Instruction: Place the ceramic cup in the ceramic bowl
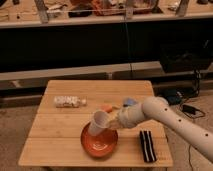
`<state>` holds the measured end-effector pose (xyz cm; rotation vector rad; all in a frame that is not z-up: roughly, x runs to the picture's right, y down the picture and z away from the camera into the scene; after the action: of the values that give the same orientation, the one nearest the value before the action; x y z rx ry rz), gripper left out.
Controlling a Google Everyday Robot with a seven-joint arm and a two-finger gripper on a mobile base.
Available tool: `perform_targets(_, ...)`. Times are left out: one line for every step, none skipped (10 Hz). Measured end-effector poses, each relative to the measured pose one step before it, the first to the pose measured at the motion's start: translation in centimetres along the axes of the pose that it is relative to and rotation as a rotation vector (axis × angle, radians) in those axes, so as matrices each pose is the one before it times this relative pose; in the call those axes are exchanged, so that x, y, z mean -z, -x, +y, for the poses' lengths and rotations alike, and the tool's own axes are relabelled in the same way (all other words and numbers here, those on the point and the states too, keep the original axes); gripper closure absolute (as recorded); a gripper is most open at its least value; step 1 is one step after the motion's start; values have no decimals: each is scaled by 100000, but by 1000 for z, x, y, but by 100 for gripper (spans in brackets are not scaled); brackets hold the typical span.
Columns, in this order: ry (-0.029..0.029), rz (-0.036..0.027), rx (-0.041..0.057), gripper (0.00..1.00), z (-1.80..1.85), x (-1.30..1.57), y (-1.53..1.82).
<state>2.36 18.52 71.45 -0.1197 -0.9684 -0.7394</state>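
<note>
The ceramic cup (98,123) is white-cream and tilted, held just above the far left rim of the ceramic bowl (99,142), a glossy orange-red round bowl near the front of the wooden table (55,135). My gripper (111,121) comes in from the right on a white arm and is shut on the cup's right side. The cup's lower edge overlaps the bowl's rim; I cannot tell if they touch.
A clear plastic bottle (69,102) lies on its side at the table's left. Small orange and blue objects (119,105) sit behind the arm. A black striped object (147,145) lies at the front right. Cables (187,107) lie on the floor to the right.
</note>
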Motion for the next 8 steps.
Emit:
perform_targets(30,-615,-229,99,25,-45,26)
perform_targets(86,-428,-133,99,19,-35,16)
perform_targets(35,-233,-65,99,-3,-7,13)
perform_targets(-20,-426,-184,99,26,-49,16)
perform_targets(85,-484,-172,99,46,-45,16)
perform_targets(14,-496,-170,99,32,-66,18)
perform_targets(-13,-361,-132,99,27,-31,21)
perform_targets(41,-430,-182,99,44,-40,35)
